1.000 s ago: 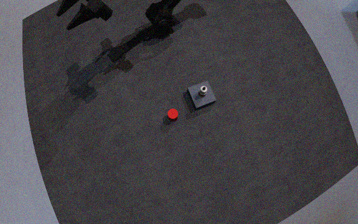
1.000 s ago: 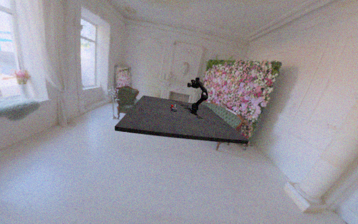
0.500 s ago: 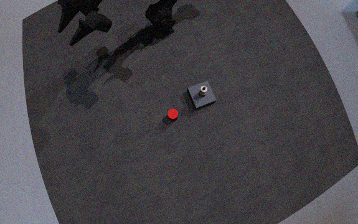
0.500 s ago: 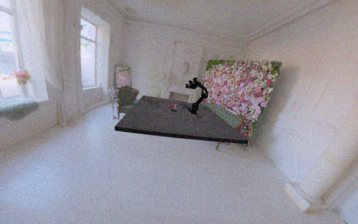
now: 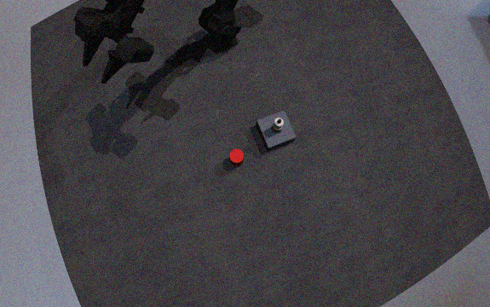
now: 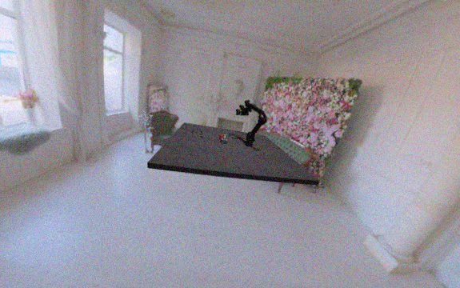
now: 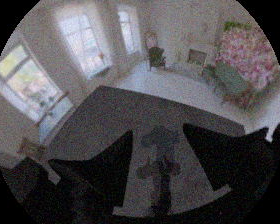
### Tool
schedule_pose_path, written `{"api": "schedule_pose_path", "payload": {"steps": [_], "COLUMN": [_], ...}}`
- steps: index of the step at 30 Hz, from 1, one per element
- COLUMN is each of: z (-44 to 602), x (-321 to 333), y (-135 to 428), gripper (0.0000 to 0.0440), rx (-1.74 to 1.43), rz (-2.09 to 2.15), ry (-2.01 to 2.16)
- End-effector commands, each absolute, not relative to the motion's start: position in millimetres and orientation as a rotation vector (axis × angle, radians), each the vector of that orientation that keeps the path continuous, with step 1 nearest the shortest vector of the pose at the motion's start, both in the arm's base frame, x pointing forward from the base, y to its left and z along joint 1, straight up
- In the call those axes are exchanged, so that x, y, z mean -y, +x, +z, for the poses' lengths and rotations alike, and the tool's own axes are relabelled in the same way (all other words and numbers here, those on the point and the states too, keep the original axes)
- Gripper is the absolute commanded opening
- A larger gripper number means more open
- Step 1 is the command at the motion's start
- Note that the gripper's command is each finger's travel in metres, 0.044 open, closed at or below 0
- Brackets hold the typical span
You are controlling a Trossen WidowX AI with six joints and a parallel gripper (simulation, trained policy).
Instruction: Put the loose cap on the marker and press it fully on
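A dark grey, flat rectangular table (image 5: 313,205) (image 6: 230,158) (image 7: 141,107) is shown from above, from across a bright room, and from the wrist of the arm. Near the middle of the table, a small grey square holder block (image 5: 285,137) is seen from above. A white, cylindrical marker (image 5: 278,124) with a dark centre at its top is held upright in the block. The marker is left uncapped. Its cap, a round red cap (image 5: 236,156), is stood on the table near the block, apart from it, and is not touched by anything but the table. In the room view, the block and the cap are shown too small for their details to be told.

A black, jointed robot arm (image 6: 261,118) is mounted on the table and is bent over it, with its end raised well above the surface. The black two-fingered gripper (image 5: 94,73) (image 6: 239,111) (image 7: 158,130) is held open, with a wide gap between its pointed fingers and nothing gripped. It is placed well apart from both the cap and the marker. Dark shadows of the arm are cast across the table, and in the wrist view one is framed between the fingers.

Behind the table, a pink and white flower wall (image 6: 307,112) (image 7: 248,55) is seen.
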State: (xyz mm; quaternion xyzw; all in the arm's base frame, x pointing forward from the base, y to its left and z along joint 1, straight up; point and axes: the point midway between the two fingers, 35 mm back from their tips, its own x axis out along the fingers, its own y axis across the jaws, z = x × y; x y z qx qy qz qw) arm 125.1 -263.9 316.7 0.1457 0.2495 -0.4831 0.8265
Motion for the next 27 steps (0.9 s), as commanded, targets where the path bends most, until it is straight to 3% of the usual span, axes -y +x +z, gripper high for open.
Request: {"api": "schedule_pose_path", "payload": {"steps": [1,27], "z": [309,260], "x": [267,274], "y": [131,183], "gripper": [0.0317,0.0317], "rx": [-0.571,-0.801], "rz": [-1.010,-0.893], "ry": [0.326,0.418]}}
